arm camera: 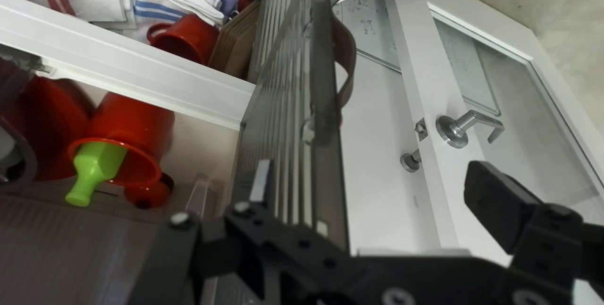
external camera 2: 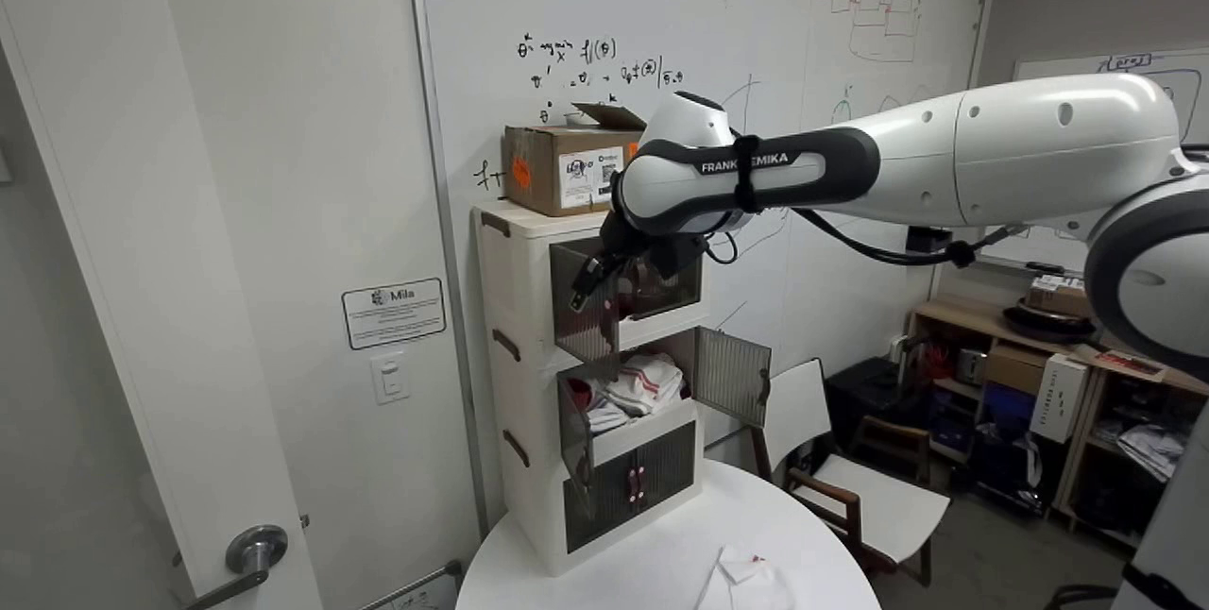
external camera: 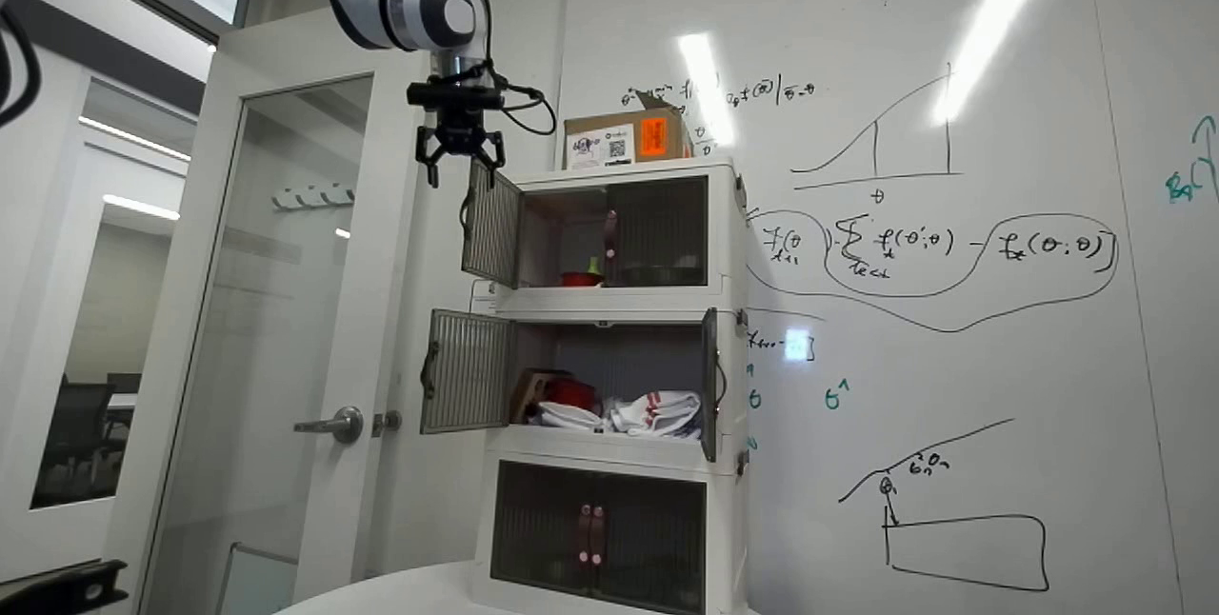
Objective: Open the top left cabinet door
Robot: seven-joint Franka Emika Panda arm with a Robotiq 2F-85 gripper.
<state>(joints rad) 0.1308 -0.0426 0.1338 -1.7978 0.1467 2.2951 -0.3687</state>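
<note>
The top left cabinet door (external camera: 493, 229) is a small dark ribbed pane that stands swung open, out from the white cabinet (external camera: 619, 302). It also shows in an exterior view (external camera 2: 586, 331) and in the wrist view (arm camera: 285, 121), with its brown handle (arm camera: 347, 59) on the outer face. My gripper (external camera: 463, 177) is open and empty at the height of the door's top edge. In the wrist view the gripper (arm camera: 377, 191) has one finger over the door's inner face and the other off its outer side. I cannot tell whether a finger touches the door.
The top right door (external camera: 662, 225) is shut. Both middle doors (external camera: 467, 372) stand open, with towels (external camera: 657, 413) inside. Red cups (arm camera: 125, 130) and a green object (arm camera: 96, 168) sit in the top tier. A cardboard box (external camera 2: 567, 166) stands on the cabinet. A room door (external camera: 381, 310) stands nearby.
</note>
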